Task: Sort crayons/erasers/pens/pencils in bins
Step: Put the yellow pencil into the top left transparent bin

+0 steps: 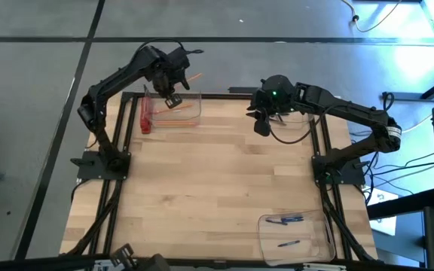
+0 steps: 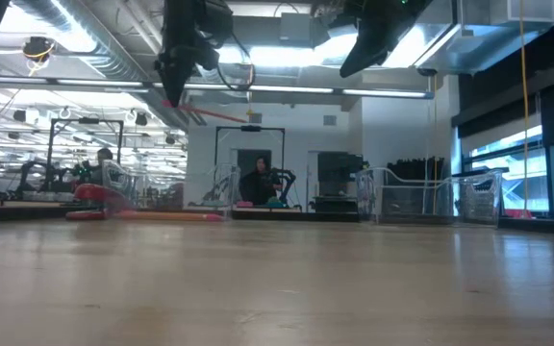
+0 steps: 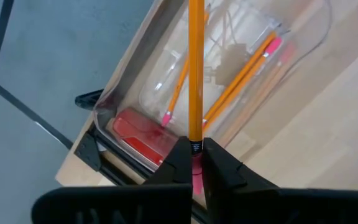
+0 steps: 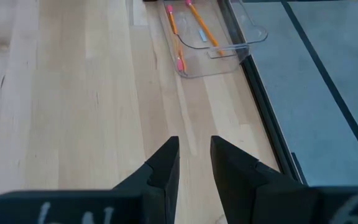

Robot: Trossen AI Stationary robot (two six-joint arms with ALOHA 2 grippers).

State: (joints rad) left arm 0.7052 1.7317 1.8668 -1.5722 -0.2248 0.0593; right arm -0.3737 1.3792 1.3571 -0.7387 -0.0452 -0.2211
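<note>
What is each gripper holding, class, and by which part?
The left gripper holds a pencil near its eraser end, above the pencil bin. The right gripper holds nothing; its fingers stand apart over bare table.

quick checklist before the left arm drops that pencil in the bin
1. Left gripper shut on the pencil: ok.
2. Pencil above the bin that already has pencils: ok.
3. Bin has room beside the red bar: ok.
4. Right gripper holds nothing, fingers apart, waiting over the back of the table, a little right of the middle: ok.
5. Pencil tip inside the bin's walls: cannot tell.
6. Pens separate in the near bin: ok.
</note>
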